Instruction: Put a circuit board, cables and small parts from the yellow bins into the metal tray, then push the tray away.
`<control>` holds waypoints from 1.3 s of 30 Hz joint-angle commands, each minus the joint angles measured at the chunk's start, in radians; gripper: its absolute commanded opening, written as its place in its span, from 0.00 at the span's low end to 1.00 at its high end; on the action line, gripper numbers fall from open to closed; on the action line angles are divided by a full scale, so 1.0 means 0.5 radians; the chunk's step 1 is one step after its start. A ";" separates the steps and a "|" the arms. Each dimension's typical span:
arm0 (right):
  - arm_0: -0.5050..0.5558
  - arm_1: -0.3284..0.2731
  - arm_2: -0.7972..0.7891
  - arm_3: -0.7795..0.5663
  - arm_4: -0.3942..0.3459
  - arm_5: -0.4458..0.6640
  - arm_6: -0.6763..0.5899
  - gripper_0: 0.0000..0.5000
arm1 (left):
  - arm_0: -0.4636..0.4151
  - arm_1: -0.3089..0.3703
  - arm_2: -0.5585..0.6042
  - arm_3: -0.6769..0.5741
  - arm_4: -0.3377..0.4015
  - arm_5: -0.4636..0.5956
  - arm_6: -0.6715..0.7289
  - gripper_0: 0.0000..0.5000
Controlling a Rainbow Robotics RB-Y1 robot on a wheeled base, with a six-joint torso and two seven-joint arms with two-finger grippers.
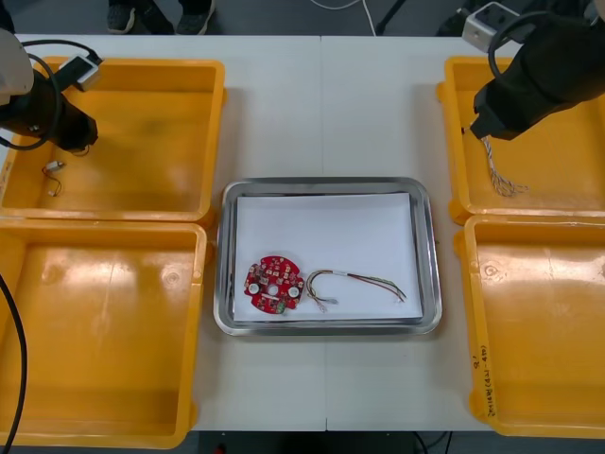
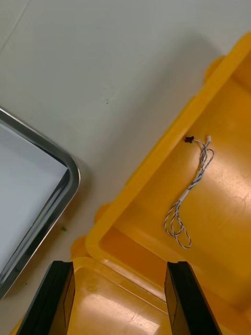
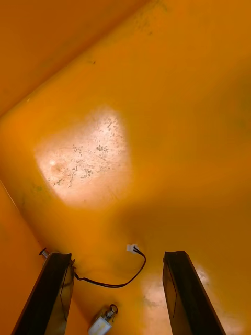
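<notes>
Desk (image 1: pixel 321 104): light, carrying bins and tray.
Yellow bins: two at each side; far left bin (image 1: pixel 142 132), far right bin (image 1: pixel 567 180).
Metal tray (image 1: pixel 430 255): on the desk between the bins, white inside.
Left gripper (image 3: pixel 116 254): low inside the far left bin, fingers spread wide, holding nothing.
Right gripper (image 2: pixel 119 263): above the far right bin's left side, fingers spread wide, holding nothing.
Circuit board (image 1: pixel 272 284): round, red, flat in the tray's near left part.
Thin cable (image 1: pixel 364 281): in the tray, just beside the board.
Blue and white cable (image 2: pixel 191 196): twisted, on the far right bin's floor, ahead of the right fingers and apart from them.
Black cable (image 3: pixel 112 280): on the far left bin's floor, between the left fingers.
Small metal part (image 3: pixel 103 322): just beside the black cable.
</notes>
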 commanded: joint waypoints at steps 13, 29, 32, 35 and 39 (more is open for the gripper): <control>-0.288 -0.073 -0.377 0.702 0.315 0.008 0.027 1.00 | -0.115 0.005 0.014 0.204 0.056 -0.087 0.075 1.00; -0.306 -0.076 -0.435 1.101 0.435 -0.279 0.092 1.00 | -0.115 -0.112 0.014 0.293 0.010 -0.047 0.130 1.00; -0.306 -0.067 -0.435 1.168 0.422 -0.374 0.095 1.00 | -0.115 -0.130 0.014 0.293 -0.009 -0.004 0.133 1.00; -0.310 -0.027 -0.435 1.229 0.416 -0.484 0.092 1.00 | -0.115 -0.149 0.014 0.293 -0.039 0.045 0.136 1.00; -0.310 0.022 -0.435 1.297 0.416 -0.598 0.095 1.00 | -0.115 -0.152 0.014 0.293 -0.049 0.137 0.152 0.86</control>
